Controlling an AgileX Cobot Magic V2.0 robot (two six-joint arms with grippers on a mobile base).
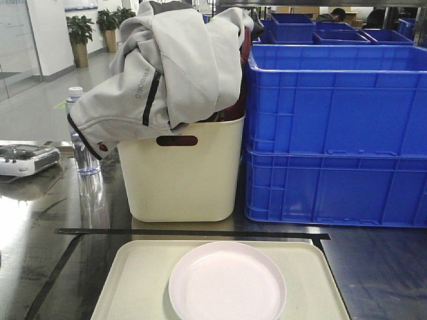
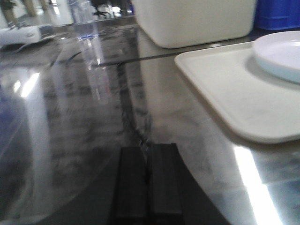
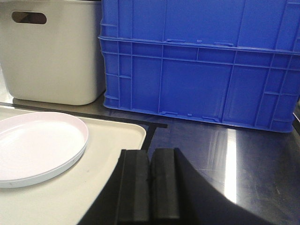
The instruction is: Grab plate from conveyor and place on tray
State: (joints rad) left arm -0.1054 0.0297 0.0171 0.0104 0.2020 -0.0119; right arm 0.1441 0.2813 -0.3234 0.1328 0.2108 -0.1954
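Observation:
A pale pink plate (image 1: 227, 281) lies on the cream tray (image 1: 137, 287) at the table's near edge. The right wrist view has the same plate (image 3: 37, 144) on the tray (image 3: 70, 197), left of my right gripper (image 3: 150, 154), which is shut with nothing between its pads. My left gripper (image 2: 148, 150) is shut and empty over the bare steel table, with the tray (image 2: 225, 93) and the plate (image 2: 281, 54) off to its right. The conveyor is out of view.
A tall cream tub (image 1: 181, 173) with a grey jacket (image 1: 173, 63) draped over it stands behind the tray. Stacked blue crates (image 1: 337, 133) fill the right back. A water bottle (image 1: 80, 133) and a white device (image 1: 27, 159) sit at the left. Black tape (image 1: 193, 233) crosses the table.

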